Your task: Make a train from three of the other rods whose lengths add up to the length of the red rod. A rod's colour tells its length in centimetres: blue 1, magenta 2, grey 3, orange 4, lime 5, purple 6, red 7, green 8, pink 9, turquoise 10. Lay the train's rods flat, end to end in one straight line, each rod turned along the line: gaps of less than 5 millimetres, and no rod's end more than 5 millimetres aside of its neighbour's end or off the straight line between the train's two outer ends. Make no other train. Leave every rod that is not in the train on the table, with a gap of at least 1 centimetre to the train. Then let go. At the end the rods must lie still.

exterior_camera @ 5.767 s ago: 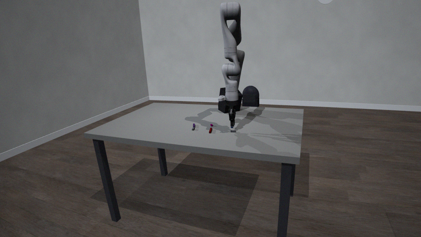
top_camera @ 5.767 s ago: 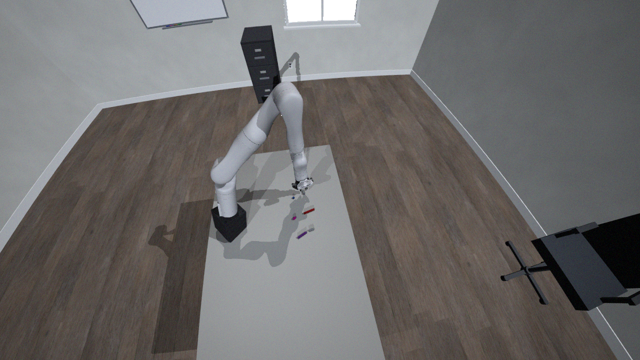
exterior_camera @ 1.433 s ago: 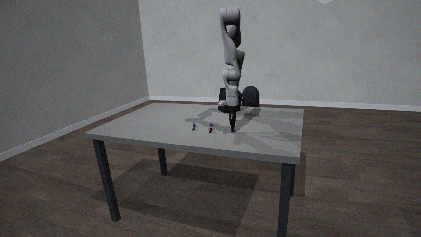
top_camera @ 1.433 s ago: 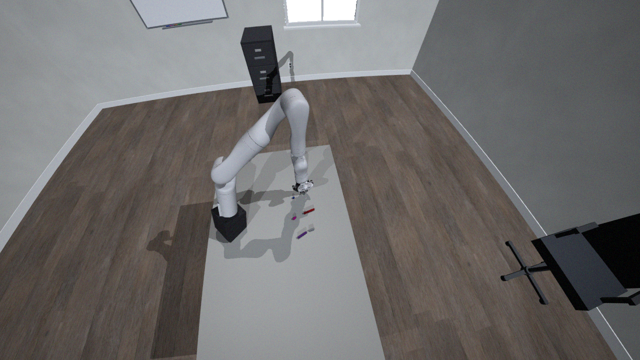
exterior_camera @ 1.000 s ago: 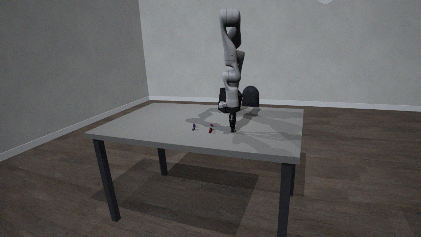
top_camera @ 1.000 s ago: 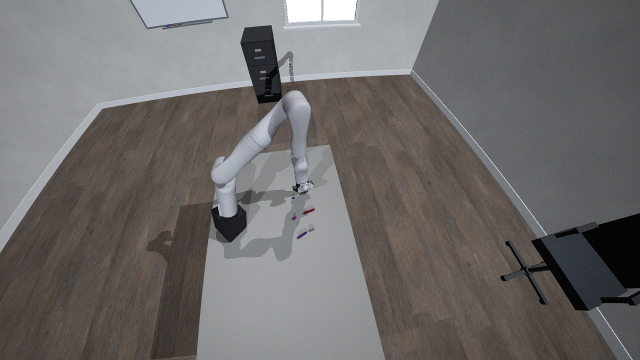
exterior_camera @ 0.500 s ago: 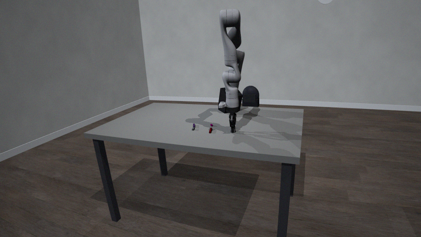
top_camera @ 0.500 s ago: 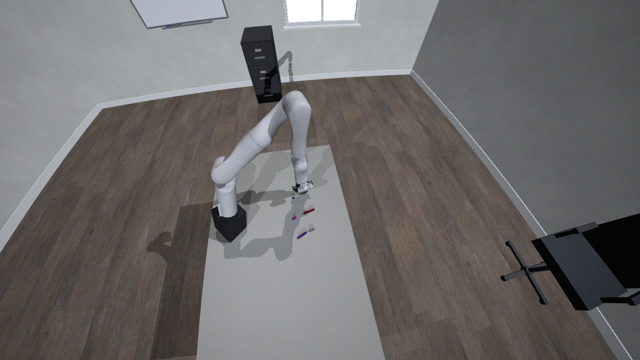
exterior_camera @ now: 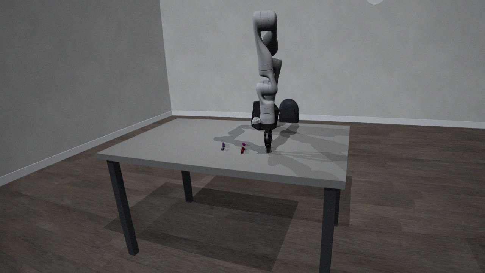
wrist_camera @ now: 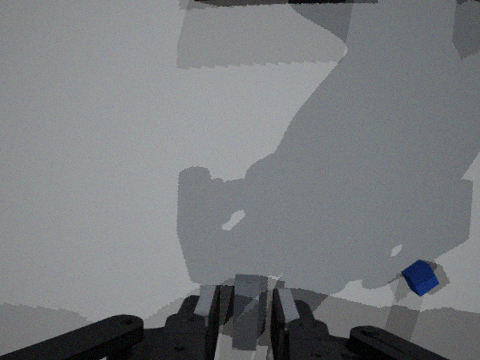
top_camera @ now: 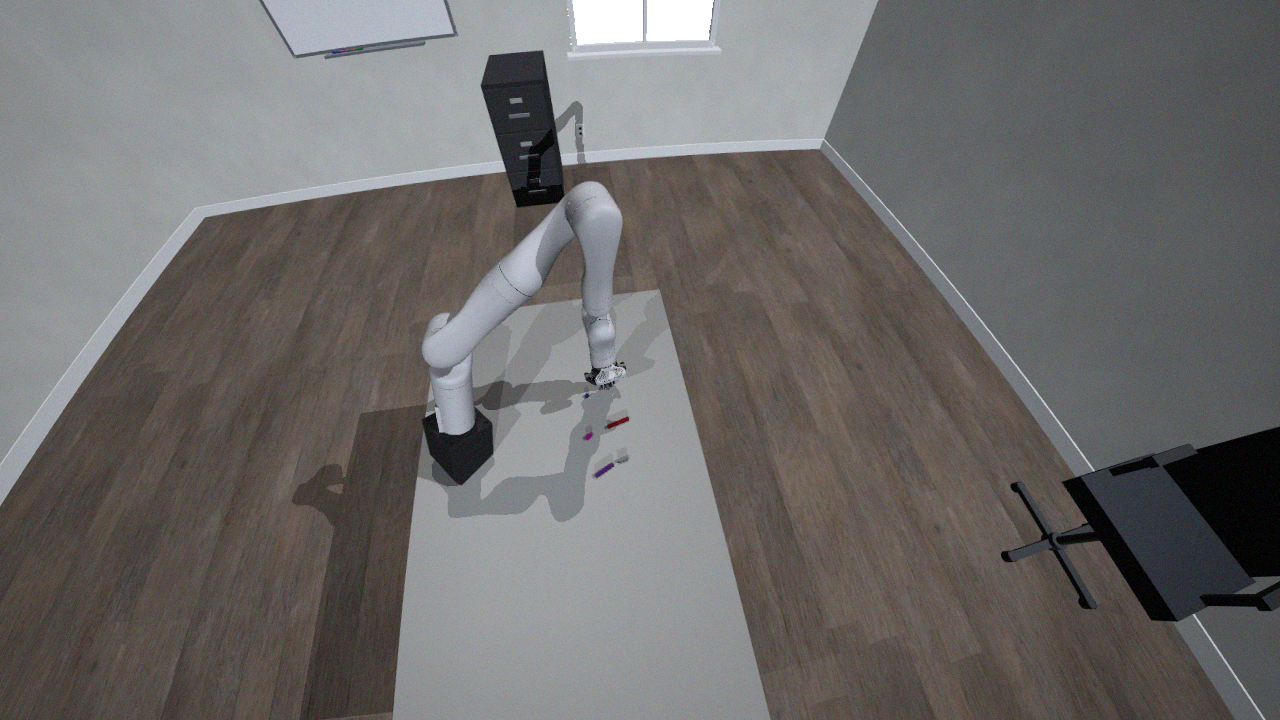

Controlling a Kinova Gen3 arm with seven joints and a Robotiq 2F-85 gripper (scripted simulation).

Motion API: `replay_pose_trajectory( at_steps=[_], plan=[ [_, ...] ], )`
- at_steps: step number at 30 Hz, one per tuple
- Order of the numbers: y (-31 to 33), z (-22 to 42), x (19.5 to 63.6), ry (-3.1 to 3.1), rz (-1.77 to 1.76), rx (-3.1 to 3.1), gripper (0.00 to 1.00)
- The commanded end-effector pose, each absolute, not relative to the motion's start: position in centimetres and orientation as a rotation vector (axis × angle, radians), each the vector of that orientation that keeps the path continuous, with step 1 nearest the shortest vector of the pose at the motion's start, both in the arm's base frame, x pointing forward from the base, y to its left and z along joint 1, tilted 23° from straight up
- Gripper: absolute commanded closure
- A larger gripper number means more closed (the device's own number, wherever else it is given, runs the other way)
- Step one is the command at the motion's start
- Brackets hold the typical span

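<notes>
- ok so, clock from the top view, gripper in the middle: fingers are standing apart, a grey stick is showing between them
- blue block is sitting at 8
- red stick is lying near 5:30
- magenta block is sitting near 7
- other grey stick, then purple stick, are lying around 6

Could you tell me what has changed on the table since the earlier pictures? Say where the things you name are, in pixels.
The gripper (top_camera: 605, 385) (exterior_camera: 268, 151) (wrist_camera: 245, 308) has moved down, closer to the table (top_camera: 572, 608) (exterior_camera: 162, 135). I can't tell whether it has taken hold of or let go of anything. The red (top_camera: 617, 422) (exterior_camera: 242, 149), magenta (top_camera: 588, 436) (exterior_camera: 243, 144), purple (top_camera: 604, 470) (exterior_camera: 223, 144) and blue (top_camera: 587, 394) (wrist_camera: 420, 278) rods stayed put.
</notes>
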State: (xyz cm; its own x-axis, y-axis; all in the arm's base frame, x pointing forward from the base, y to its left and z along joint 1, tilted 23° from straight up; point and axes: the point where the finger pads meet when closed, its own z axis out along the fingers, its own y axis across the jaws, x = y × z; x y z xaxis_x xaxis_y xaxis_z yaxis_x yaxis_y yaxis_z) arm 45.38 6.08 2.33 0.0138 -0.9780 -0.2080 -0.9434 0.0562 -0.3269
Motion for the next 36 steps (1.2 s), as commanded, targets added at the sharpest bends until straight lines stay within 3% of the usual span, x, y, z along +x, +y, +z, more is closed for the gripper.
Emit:
replay_pose_trajectory(
  at_steps=[1, 8, 9, 36],
  plan=[
    [6.06, 2.39, 45.41, 1.966, -0.128, -1.923, 0.76],
    [6.06, 2.39, 45.41, 1.966, -0.128, -1.923, 0.76],
    [6.06, 2.39, 45.41, 1.966, -0.128, -1.923, 0.95],
    [6.06, 2.39, 45.41, 1.966, -0.128, -1.923, 0.95]
  ],
)
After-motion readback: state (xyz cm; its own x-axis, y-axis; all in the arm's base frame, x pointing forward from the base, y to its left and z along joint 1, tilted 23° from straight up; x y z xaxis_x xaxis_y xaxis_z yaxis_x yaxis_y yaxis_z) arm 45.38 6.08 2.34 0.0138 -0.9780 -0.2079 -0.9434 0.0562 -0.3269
